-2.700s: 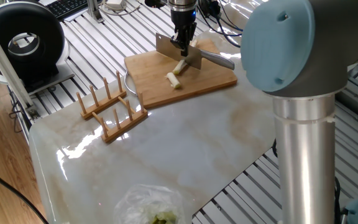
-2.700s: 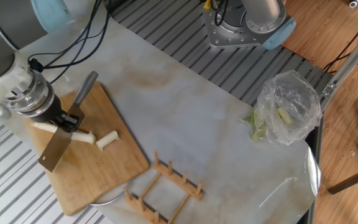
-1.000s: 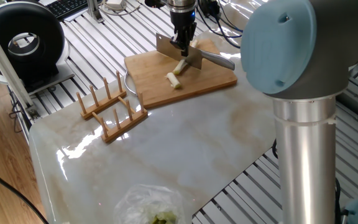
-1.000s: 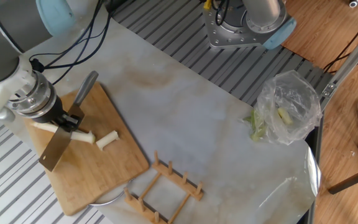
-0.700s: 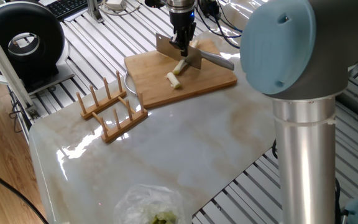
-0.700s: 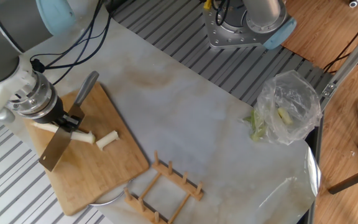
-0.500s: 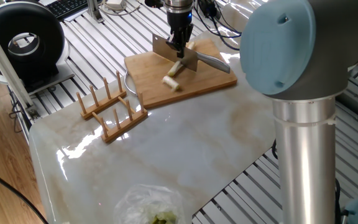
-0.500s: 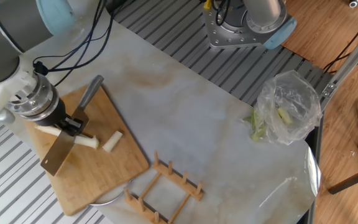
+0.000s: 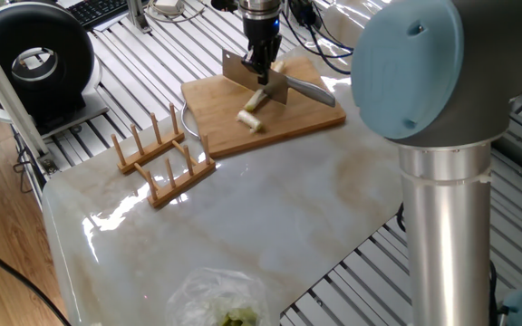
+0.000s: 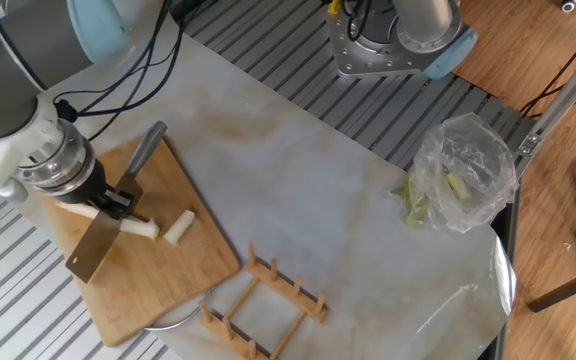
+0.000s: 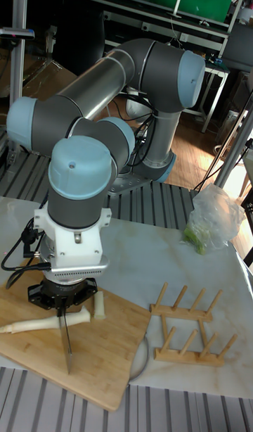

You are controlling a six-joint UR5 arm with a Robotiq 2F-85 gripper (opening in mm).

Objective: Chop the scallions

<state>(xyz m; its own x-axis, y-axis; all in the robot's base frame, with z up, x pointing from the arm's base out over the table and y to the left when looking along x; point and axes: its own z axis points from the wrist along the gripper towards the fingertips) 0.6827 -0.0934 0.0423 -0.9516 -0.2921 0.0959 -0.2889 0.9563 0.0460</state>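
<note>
While jaws clamp the cleaver point(image 10: 96, 243), blade edge on the scallions point(image 10: 118, 218) directly beneath, cut piece point(image 10: 178, 228) just beside.

Grey-and-blue UR5 arm folded low, wrist vertical; black two-finger gripper point(image 10: 118, 197) points down, jaws clamped on steel cleaver point(image 10: 96, 244) above bamboo cutting board point(image 10: 158, 280)
</note>
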